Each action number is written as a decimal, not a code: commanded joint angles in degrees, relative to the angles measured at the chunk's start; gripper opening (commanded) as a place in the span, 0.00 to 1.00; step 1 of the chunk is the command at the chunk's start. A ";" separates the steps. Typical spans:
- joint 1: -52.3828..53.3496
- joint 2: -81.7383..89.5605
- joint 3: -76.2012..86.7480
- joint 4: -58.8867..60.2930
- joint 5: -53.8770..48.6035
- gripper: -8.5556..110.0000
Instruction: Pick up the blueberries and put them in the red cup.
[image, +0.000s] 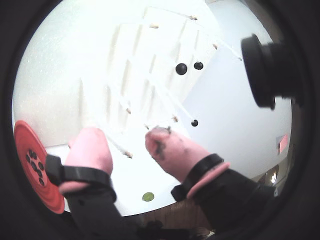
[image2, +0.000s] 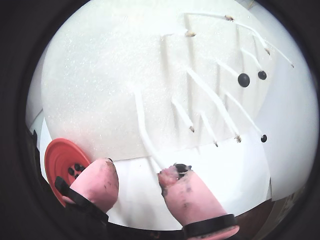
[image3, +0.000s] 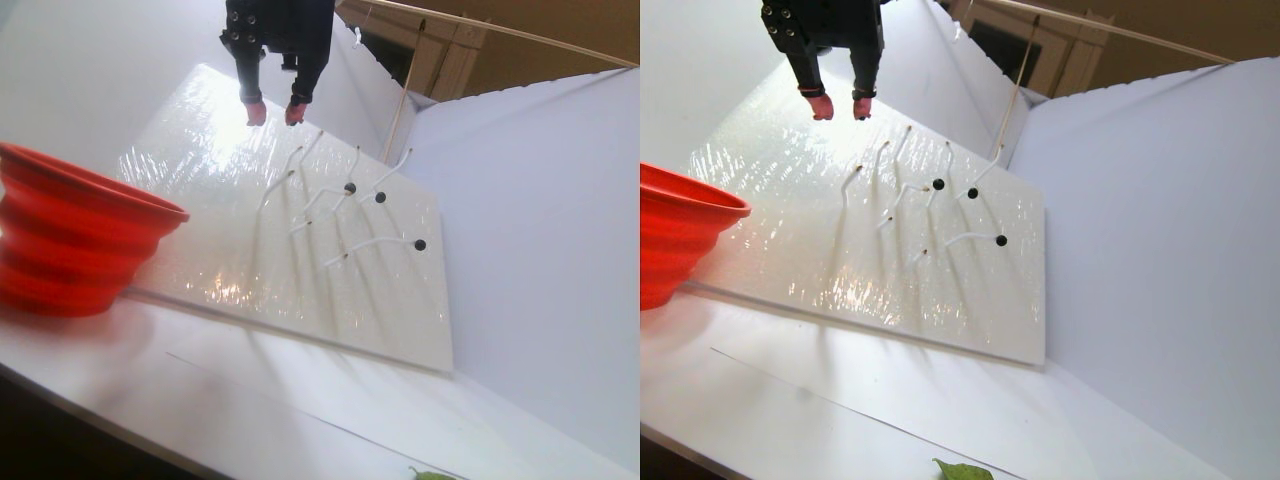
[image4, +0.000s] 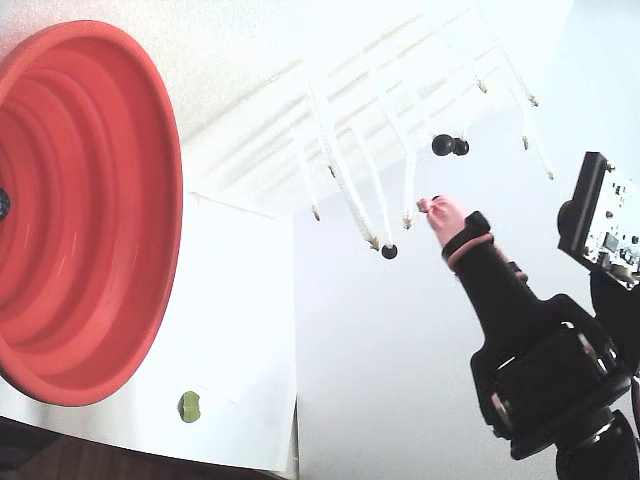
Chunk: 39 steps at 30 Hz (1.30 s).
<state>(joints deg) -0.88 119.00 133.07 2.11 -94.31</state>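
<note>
Hovering spread and empty above the white foam board (image2: 100, 90), the gripper (image2: 137, 182) leaves three blueberries (image2: 243, 80) on stalks far right, the red cup (image2: 60, 160) at left holding others.

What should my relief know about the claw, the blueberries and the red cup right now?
Claw: open, empty, pink fingertips apart, hovering over the white foam board.
Red cup: at the left in both wrist views, several blueberries already inside.
Left: three blueberries still on the white stems on the board.
Green leaf lies on the table, apart from the job.
</note>
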 joint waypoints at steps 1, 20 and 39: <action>3.43 -0.53 -7.03 -2.11 -0.88 0.20; 9.05 -11.51 -13.10 -9.05 -3.34 0.21; 12.22 -21.27 -20.92 -13.45 -2.02 0.21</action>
<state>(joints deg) 7.56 97.12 118.83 -9.58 -97.29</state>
